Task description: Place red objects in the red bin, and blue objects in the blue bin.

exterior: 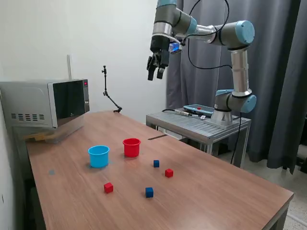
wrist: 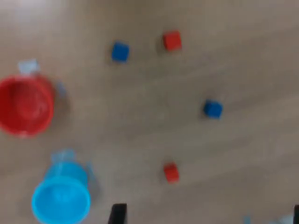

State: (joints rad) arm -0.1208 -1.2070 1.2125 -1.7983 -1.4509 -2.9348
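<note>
Four cubes lie loose on your table [exterior: 216, 191], none sorted yet. Going from the exterior view's left: blue cup [exterior: 99, 156], red cube [exterior: 108, 188], red cup [exterior: 131, 147], blue cube [exterior: 149, 192], a second blue cube [exterior: 156, 163], a second red cube [exterior: 169, 173]. Your gripper [exterior: 156, 73] hangs high above the table, holding nothing; its fingers are spread. Judged next: descend over one cube and grasp it.

A grey microwave [exterior: 47, 108] sits on the wooden tabletop [exterior: 201, 191], well below the end effector [exterior: 157, 72]. A thin black stand [exterior: 109, 93] rises farther back, and dark curtains [exterior: 283, 72] hang behind.
</note>
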